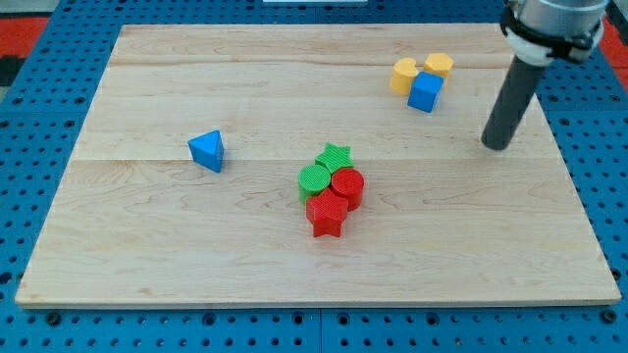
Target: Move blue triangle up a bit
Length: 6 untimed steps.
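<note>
The blue triangle (207,150) lies alone on the wooden board (177,255), left of the middle. My tip (497,145) is at the view's right, far to the right of the blue triangle and apart from every block. The nearest blocks to my tip are the blue cube (426,91) and the two yellow blocks up and to its left.
A cluster sits at the middle: a green star (335,155), a green cylinder (314,179), a red cylinder (347,184) and a red star (327,213). At the top right, a yellow hexagon (403,74) and a yellow heart (439,65) touch the blue cube.
</note>
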### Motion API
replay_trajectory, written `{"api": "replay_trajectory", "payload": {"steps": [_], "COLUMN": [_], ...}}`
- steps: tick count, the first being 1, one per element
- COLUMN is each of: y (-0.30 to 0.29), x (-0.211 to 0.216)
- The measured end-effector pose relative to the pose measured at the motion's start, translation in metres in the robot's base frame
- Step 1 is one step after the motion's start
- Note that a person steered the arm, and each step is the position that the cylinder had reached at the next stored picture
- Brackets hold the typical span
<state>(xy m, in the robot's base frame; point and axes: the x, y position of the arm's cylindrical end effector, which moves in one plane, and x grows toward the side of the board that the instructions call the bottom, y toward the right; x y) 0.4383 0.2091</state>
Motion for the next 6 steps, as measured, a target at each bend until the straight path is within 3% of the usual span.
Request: {"api": "replay_trajectory", "payload": {"steps": [2, 3, 4, 6], "y": [-0.051, -0.112, -0.179, -0.332], "x": [0.114, 0.177, 0.18, 0.142]}}
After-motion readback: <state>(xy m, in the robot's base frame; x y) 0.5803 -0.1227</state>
